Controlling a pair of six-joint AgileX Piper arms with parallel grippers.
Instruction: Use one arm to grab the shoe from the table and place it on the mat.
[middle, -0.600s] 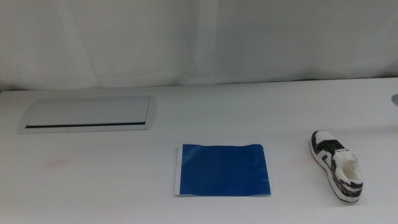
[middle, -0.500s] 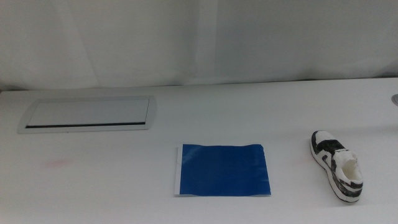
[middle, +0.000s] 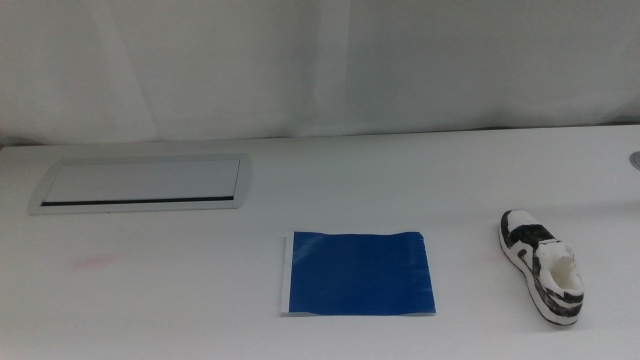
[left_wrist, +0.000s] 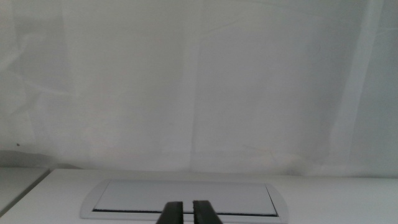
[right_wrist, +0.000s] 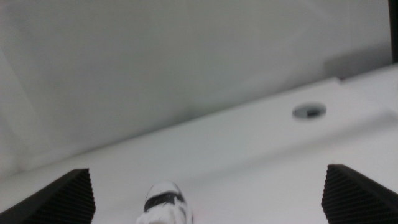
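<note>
While untouched, shoe (middle: 543, 265) — white, black patches, cream lining

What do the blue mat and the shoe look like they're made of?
The mat looks like thin matte plastic or paper sheet, lying flat with a slightly wavy edge. The shoe looks like smooth synthetic leather with a rubbery white sole; it may be a model.

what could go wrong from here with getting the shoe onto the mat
The shoe lies to the right of the mat, so a clumsy approach by the open right gripper might push it farther away. The mat is a thin loose sheet, so dragging the shoe across could shift it.
</note>
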